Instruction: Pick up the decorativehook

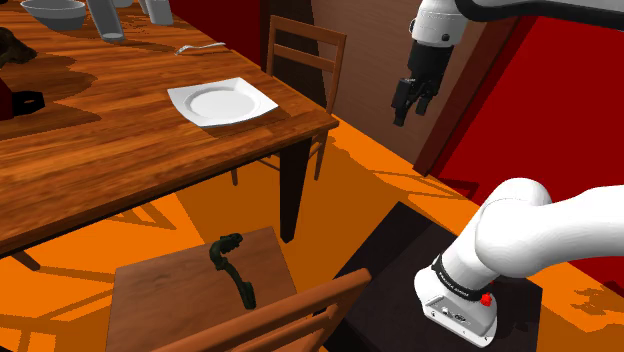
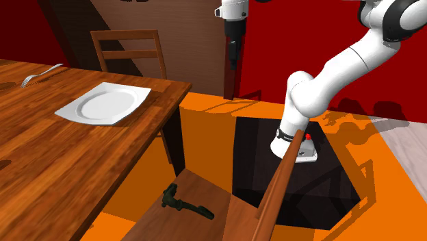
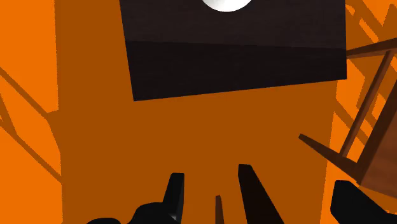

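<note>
- While it's a small thing, the decorative hook is easy to spot: a skinny, dark greenish-black piece with a chunky curled head at one end and a thin, slightly bent shank.
- It's lying flat on the wooden chair seat of the chair nearest the camera, on the side of the seat away from the backrest, just below the corner of the table with the white plate on it.
- In the shoulder view its long axis runs from the curled head at the upper end down and a bit to the right, with the shank tip ending toward the backrest.
- In the second exterior view the hook reads nearly sideways, head at that view's left, tip at its right.
- The gripper hangs high up and well apart from the hook, which sits far down and to the left of it in the shoulder view.
- In the second exterior view the gripper is up by the dark red wall.
- The wrist view has the gripper with its fingers spread, nothing between them, over orange floor and the black stand.
</note>
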### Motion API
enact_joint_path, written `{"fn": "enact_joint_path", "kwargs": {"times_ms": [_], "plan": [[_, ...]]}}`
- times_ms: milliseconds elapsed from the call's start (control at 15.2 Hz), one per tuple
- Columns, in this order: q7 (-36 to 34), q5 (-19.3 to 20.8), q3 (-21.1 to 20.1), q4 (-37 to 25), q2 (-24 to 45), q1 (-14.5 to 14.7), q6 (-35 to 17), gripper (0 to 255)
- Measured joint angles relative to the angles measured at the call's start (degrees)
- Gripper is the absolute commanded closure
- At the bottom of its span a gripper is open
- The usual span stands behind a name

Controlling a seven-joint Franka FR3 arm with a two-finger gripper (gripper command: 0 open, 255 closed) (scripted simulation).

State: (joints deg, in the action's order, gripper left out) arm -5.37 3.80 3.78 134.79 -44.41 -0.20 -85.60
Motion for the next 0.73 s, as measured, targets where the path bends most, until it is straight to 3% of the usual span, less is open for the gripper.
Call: {"fn": "enact_joint_path", "kwargs": {"times_ms": [132, 726], "plan": [[-0.4, -0.3, -0.4, 0.6, -0.1, 0.2, -0.7, 0], [-7.3, -6.7, -8.0, 9.5, 1.1, 4.7, -14.1, 0]]}}
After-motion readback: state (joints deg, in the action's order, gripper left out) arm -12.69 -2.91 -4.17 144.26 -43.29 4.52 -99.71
